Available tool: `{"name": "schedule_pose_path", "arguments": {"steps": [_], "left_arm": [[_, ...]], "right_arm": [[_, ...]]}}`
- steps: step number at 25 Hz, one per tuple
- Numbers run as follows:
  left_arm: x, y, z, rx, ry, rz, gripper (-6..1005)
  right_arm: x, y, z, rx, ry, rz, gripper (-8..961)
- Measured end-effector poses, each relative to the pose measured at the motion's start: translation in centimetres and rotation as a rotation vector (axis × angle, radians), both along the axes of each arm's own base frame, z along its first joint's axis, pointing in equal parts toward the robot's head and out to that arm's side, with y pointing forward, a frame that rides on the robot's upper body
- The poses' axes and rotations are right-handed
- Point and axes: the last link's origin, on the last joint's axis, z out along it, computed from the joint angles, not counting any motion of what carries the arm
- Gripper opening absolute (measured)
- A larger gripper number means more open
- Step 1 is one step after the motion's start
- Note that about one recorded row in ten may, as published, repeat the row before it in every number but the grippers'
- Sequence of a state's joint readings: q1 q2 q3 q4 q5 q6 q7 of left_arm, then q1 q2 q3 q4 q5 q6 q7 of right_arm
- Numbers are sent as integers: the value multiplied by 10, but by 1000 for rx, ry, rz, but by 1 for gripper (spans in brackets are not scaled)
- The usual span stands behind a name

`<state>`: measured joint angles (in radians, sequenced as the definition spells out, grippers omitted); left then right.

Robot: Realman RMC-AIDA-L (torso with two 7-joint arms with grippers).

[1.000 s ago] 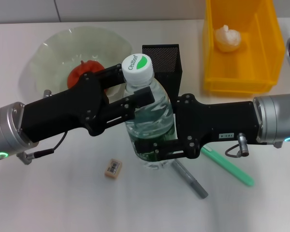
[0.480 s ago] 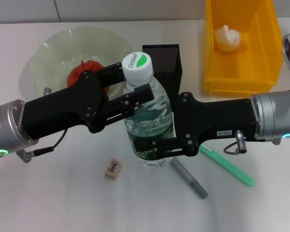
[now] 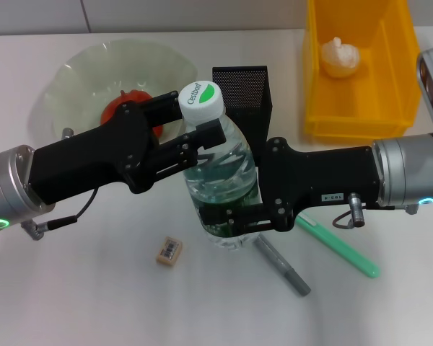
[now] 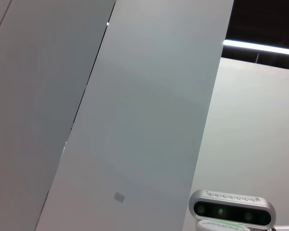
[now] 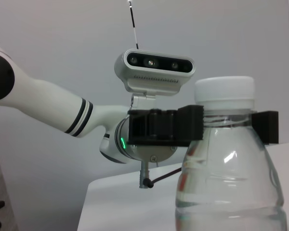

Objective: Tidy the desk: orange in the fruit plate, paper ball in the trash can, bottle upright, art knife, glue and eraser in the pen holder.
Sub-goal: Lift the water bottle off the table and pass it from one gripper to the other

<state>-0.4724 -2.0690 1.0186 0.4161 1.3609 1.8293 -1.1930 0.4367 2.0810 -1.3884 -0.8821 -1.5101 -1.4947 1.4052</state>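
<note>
The clear bottle (image 3: 220, 176) with a white cap (image 3: 200, 101) is held in the air over the desk's (image 3: 72, 288) middle. My left gripper (image 3: 190, 126) is shut on its neck just under the cap, and its black fingers (image 5: 195, 126) show flanking the neck in the right wrist view. My right gripper (image 3: 234, 210) is shut on the bottle's lower body. The orange (image 3: 124, 107) lies in the fruit plate (image 3: 79, 79). The paper ball (image 3: 339, 56) is in the yellow trash can (image 3: 353, 122). The eraser (image 3: 169, 251) lies on the desk in front of the bottle.
The black mesh pen holder (image 3: 242, 86) stands right behind the bottle. A slim green stick (image 3: 340, 249) and a grey one (image 3: 284, 267) lie under the right arm; which is the art knife and which the glue I cannot tell.
The bottle's cap has shifted slightly left and away as both arms nudged the bottle. Nothing has been let go.
</note>
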Motion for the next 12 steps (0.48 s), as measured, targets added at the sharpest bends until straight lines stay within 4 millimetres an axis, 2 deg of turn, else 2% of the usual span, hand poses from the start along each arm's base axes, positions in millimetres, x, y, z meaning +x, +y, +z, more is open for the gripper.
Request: {"name": "schedule_pose_path", "arguments": {"steps": [12], "left_arm": [[0,1,0,-11,6,9,490]], "right_arm": [[-1,0,0,-5,-8,2,710]]}}
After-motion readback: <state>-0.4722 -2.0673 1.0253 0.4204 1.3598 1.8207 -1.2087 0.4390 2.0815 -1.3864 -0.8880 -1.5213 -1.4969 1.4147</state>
